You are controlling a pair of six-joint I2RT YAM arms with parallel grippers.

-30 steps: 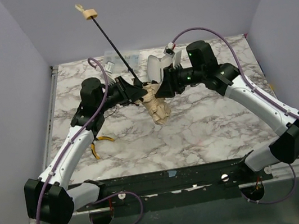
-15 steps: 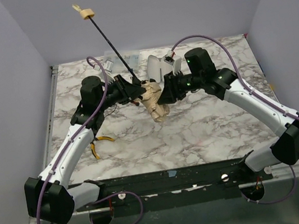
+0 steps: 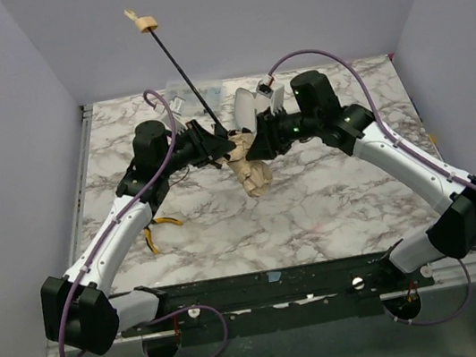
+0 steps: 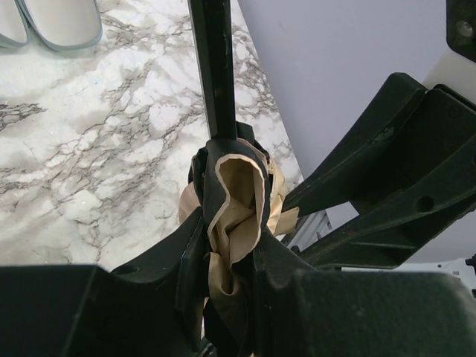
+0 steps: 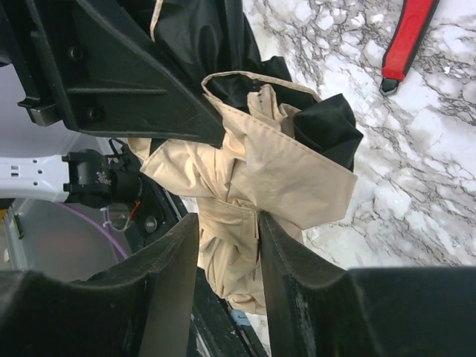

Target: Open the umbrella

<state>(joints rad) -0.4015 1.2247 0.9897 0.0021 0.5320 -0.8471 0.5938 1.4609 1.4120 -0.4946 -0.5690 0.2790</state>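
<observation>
The umbrella is held up over the table's middle. Its beige knob handle point(image 3: 142, 24) points up and back, and the thin black shaft point(image 3: 184, 75) slants down to the crumpled tan canopy point(image 3: 252, 174). My left gripper point(image 3: 219, 149) is shut on the shaft's base and bunched fabric point(image 4: 232, 223); the shaft point(image 4: 214, 67) rises straight ahead of it. My right gripper point(image 3: 252, 146) is part open around the folded tan canopy point(image 5: 260, 171), with one finger on each side and the fabric filling the gap between the fingers point(image 5: 286, 290). The mint-green sleeve point(image 3: 245, 105) lies behind the grippers and also shows in the left wrist view point(image 4: 56, 22).
Yellow-handled pliers point(image 3: 158, 231) lie on the marble at the left, by my left arm. A red-handled screwdriver point(image 5: 407, 37) lies on the marble beyond the canopy. A clear plastic piece point(image 3: 181, 91) sits at the table's back edge. Grey walls enclose three sides.
My right arm has moved only slightly at the canopy. The umbrella's handle has swayed slightly. My left gripper has kept its hold.
</observation>
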